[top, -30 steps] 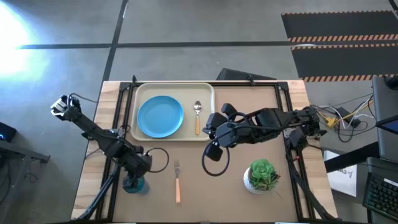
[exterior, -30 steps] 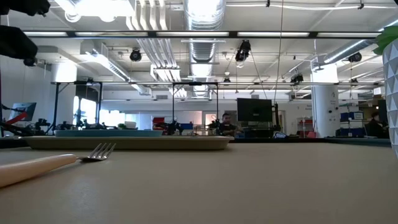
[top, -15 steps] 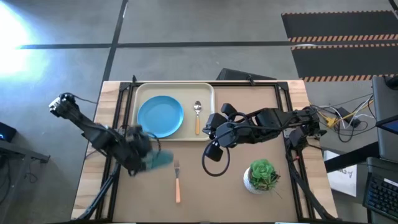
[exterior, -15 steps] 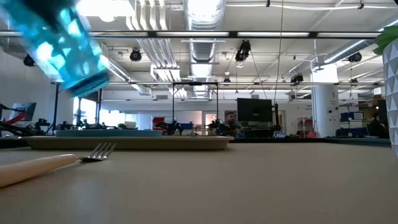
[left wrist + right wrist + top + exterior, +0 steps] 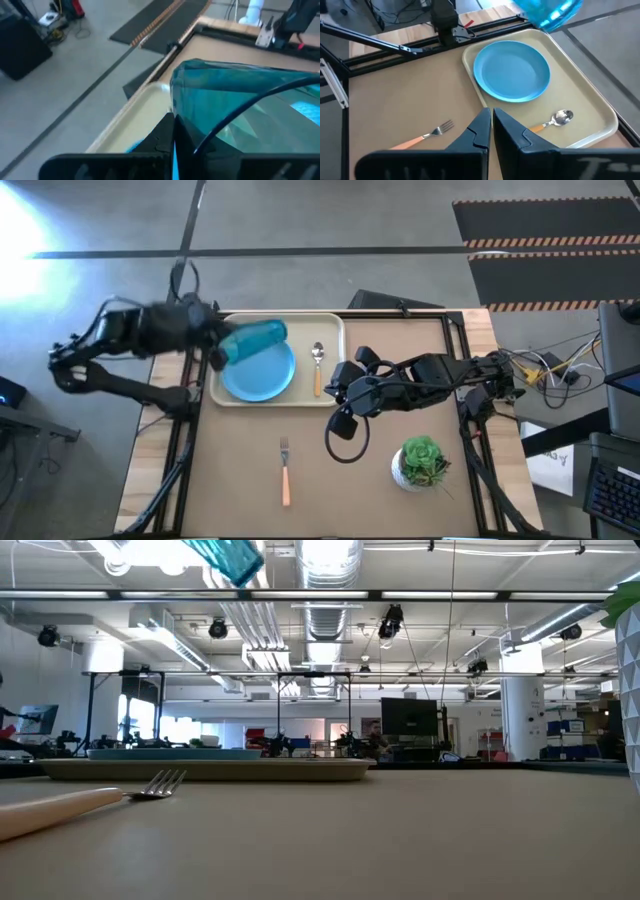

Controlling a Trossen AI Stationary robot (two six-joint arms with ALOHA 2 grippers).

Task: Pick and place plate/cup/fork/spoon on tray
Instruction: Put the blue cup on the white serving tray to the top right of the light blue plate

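Note:
My left gripper (image 5: 222,348) is shut on the teal cup (image 5: 256,338), high above the tray's (image 5: 335,330) far left part and the blue plate (image 5: 258,372). The cup also shows in the left wrist view (image 5: 240,115), the low view (image 5: 228,557) and the right wrist view (image 5: 547,11). The plate and the spoon (image 5: 318,366) lie flat in the tray. The fork (image 5: 285,470) lies flat on the table, nearer the front edge. My right gripper (image 5: 335,392) is shut and empty, just right of the tray. My left gripper holds the cup by its end toward the table's left (image 5: 182,107); the fingers come at it from the table's left. The cup lies almost on its side, its other end (image 5: 283,331) sticking out toward the right, lifted clear of tray and plate.
A green plant in a white pot (image 5: 422,462) stands near the front right. Black frame rails (image 5: 190,370) run along the table's left and right sides. Bare tabletop lies around the fork and between the tray and the plant.
My left gripper has lifted the cup off the table's near left part. It has carried it up and toward the far edge, over the tray. The cup has tipped from upright to nearly on its side. My right arm has kept still.

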